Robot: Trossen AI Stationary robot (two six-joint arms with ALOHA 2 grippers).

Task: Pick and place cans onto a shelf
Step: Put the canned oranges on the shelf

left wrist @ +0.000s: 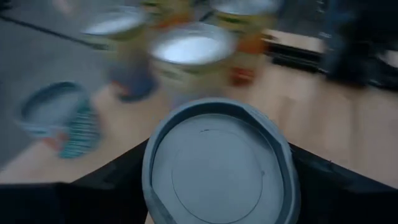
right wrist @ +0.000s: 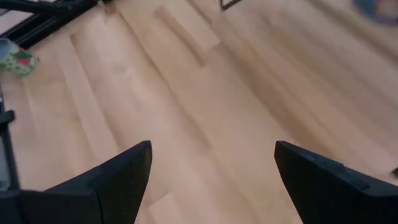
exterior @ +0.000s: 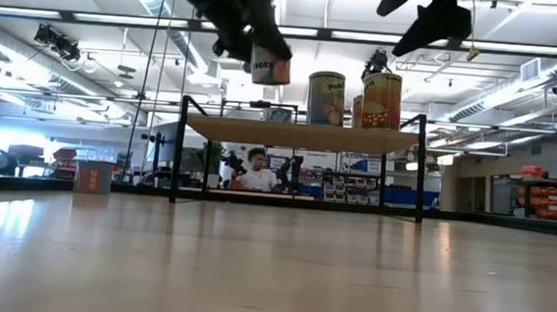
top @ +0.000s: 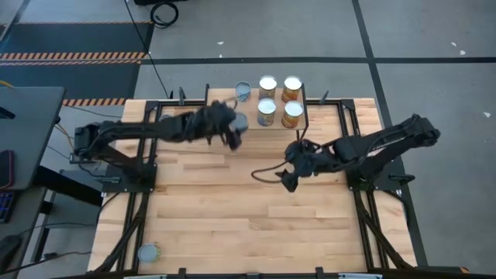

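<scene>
The left gripper [top: 235, 130] is closed around a can [exterior: 270, 69] and carries it in the air just short of the shelf [exterior: 300, 134], above the level of its board; in the left wrist view the can's grey lid [left wrist: 221, 165] fills the space between the fingers [left wrist: 118, 180]. Ahead of it four cans [top: 279, 101] stand in a square on the shelf, with a fifth, bluish can [top: 243, 92] beside them at the near end. One more can [top: 147, 252] lies far behind the gripper, at the table's [top: 232, 201] corner. The right gripper [top: 291, 177] hangs over bare table, wide open and empty. The can looks rigid and smooth-walled, probably light enough for a side grip mid-height, though a slick wall could slip if squeezed weakly. The held can's label is blurred, its bottom is hidden by the fingers, and the free spot on the shelf is hard to judge.
</scene>
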